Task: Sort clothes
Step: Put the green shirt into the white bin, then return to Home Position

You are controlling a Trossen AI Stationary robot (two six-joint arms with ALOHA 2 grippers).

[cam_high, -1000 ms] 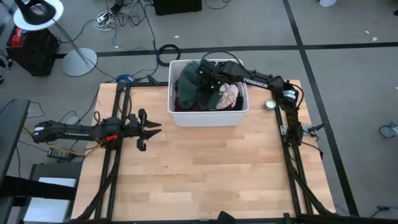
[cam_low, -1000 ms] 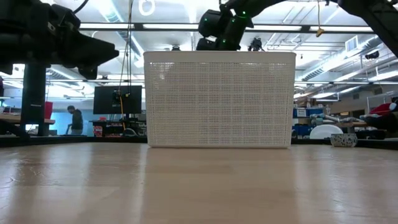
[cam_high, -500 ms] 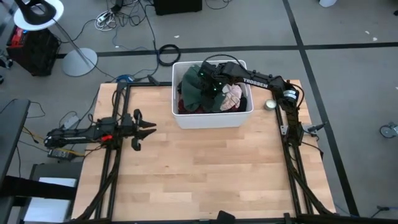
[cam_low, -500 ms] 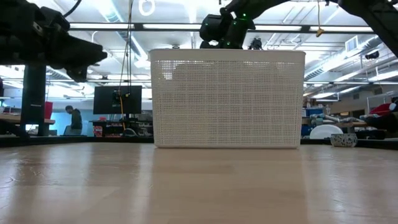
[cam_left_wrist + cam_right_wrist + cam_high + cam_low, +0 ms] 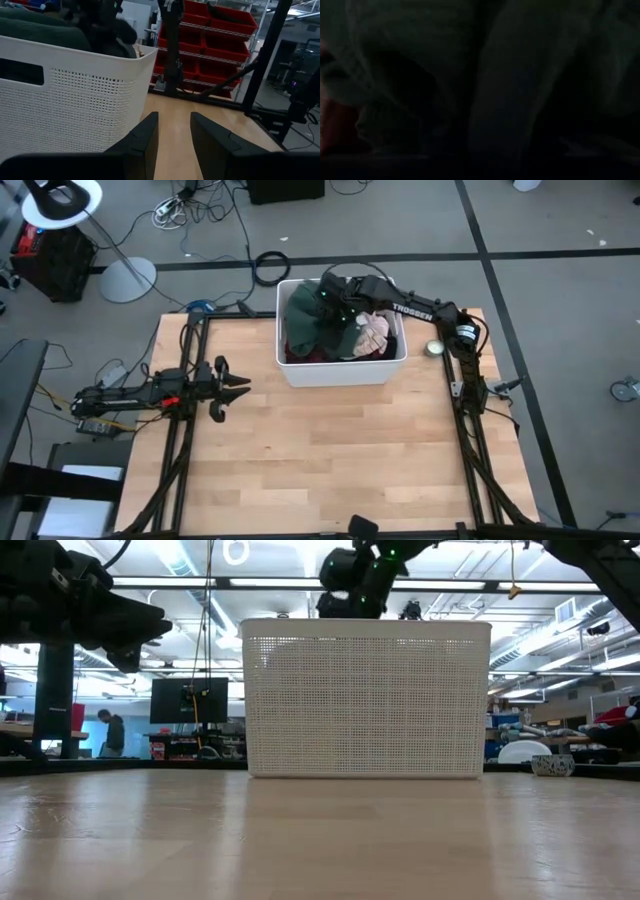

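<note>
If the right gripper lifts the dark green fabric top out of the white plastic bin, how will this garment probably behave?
The dark green fabric top lies crumpled in folds, so it will probably hang limp and stretch downward. It lies heaped with the other clothes in the white plastic bin, so it may drag a neighbouring piece along. It looks light.

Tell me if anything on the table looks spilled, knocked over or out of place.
Nothing stands out. The white bin stands upright at the far edge of the table, with the clothes piled inside it and none spilled. The right tool reaches into the pile; the left tool waits open at the left side.
</note>
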